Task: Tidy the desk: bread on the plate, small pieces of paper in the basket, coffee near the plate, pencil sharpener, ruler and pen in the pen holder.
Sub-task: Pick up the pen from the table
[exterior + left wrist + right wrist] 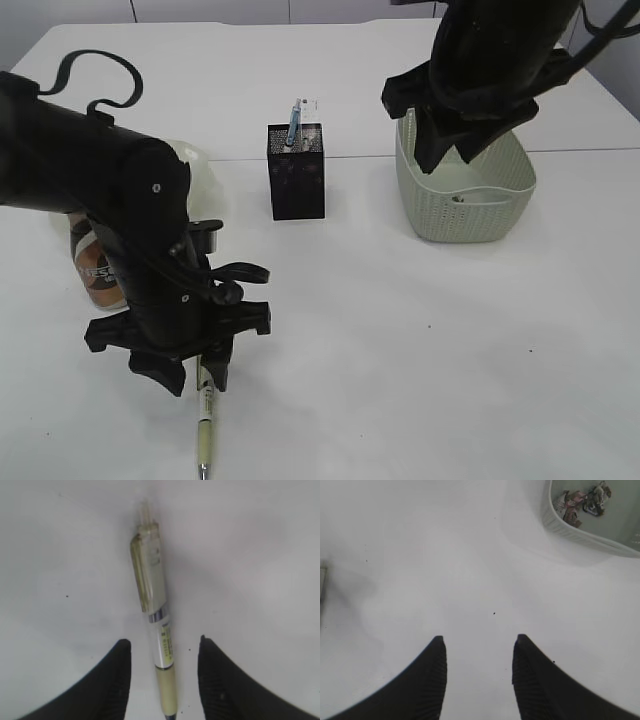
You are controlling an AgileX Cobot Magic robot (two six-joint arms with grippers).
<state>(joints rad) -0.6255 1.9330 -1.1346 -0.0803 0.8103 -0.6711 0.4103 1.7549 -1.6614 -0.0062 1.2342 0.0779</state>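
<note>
A pale yellow-green pen lies flat on the white desk. My left gripper stands open astride its grip end, with a gap on each side. From outside, the left gripper hangs low over the pen. The coffee stands partly hidden behind that arm, beside the pale plate. The pen holder holds a blue stick and the clear ruler. My right gripper is open and empty, above the bare desk, short of the basket. Paper wads lie inside it. Bread and pencil sharpener are hidden.
The left arm's bulk blocks the desk's near left part. The basket's rim sits at the right wrist view's top right corner. Bare white tabletop stretches between the pen holder, the basket and the front edge.
</note>
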